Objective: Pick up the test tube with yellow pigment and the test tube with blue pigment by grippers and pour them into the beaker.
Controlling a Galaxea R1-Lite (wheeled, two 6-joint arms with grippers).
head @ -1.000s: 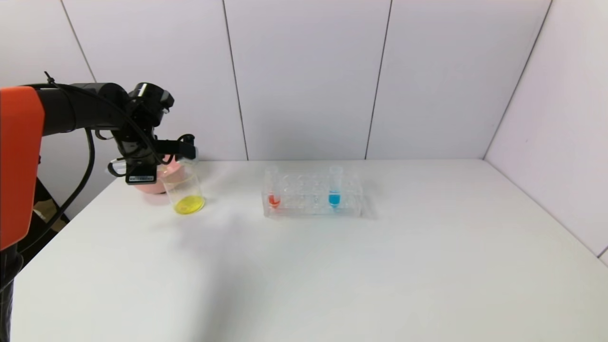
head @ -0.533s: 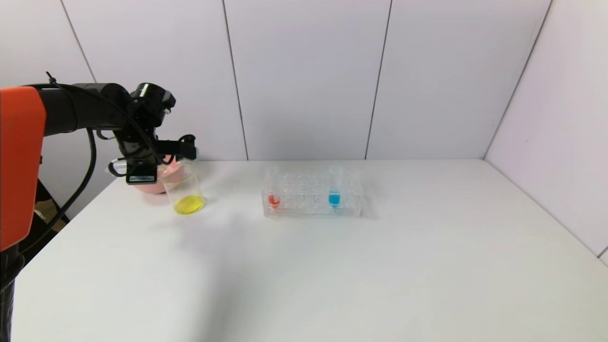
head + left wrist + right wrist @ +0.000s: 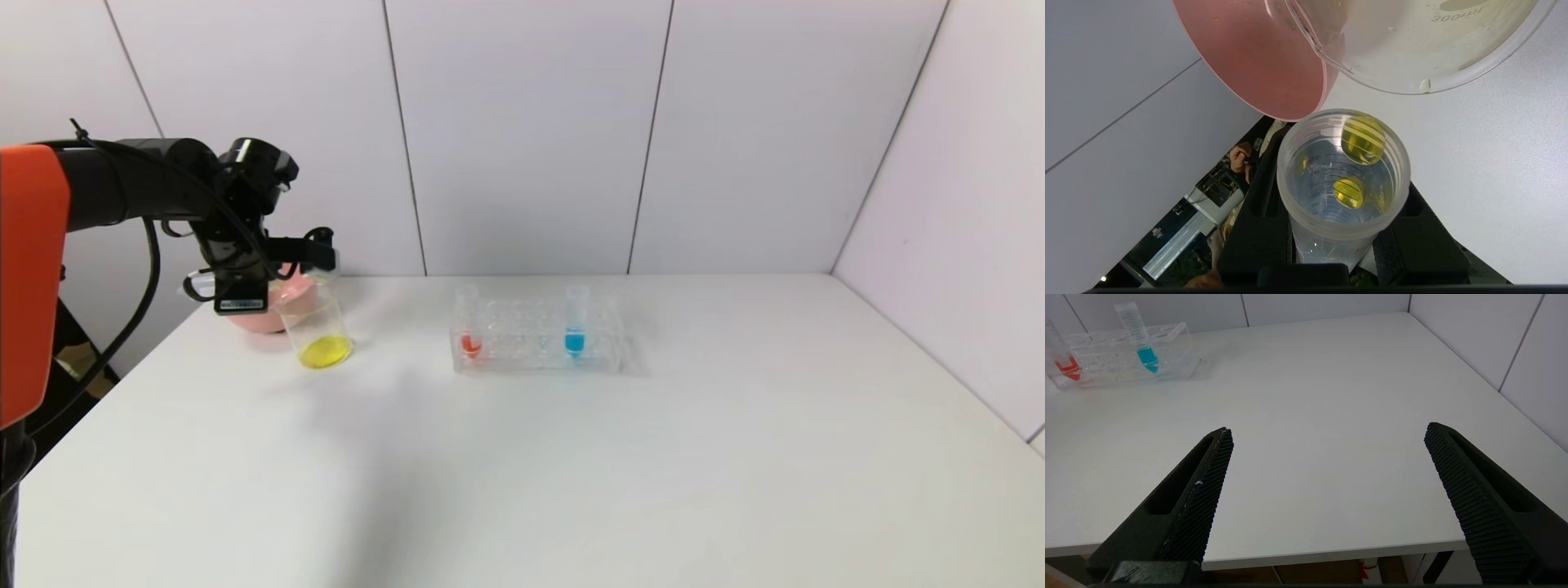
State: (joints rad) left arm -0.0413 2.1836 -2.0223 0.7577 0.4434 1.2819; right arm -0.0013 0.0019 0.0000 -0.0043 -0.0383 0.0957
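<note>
1. Above the beaker (image 3: 317, 327), the left gripper (image 3: 325, 255) pinches the tipped yellow tube (image 3: 1343, 179), nearly drained.
2. The blue tube (image 3: 575, 322) stands in the rack (image 3: 535, 333); the right gripper (image 3: 1327, 457) gapes, well apart.
3. Light, slick, likely fragile: grasp its upper wall.

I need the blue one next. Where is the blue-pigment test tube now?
In the head view, the blue-pigment test tube stands upright in the clear rack's right part, mid-table, right of the red tube.

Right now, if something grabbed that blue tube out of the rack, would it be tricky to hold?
Probably a bit. The test tube with blue pigment looks smooth and clear, so likely slippery. It is slim and mostly empty, so probably light. Its narrow bottom suggests it would tip outside the rack.
</note>
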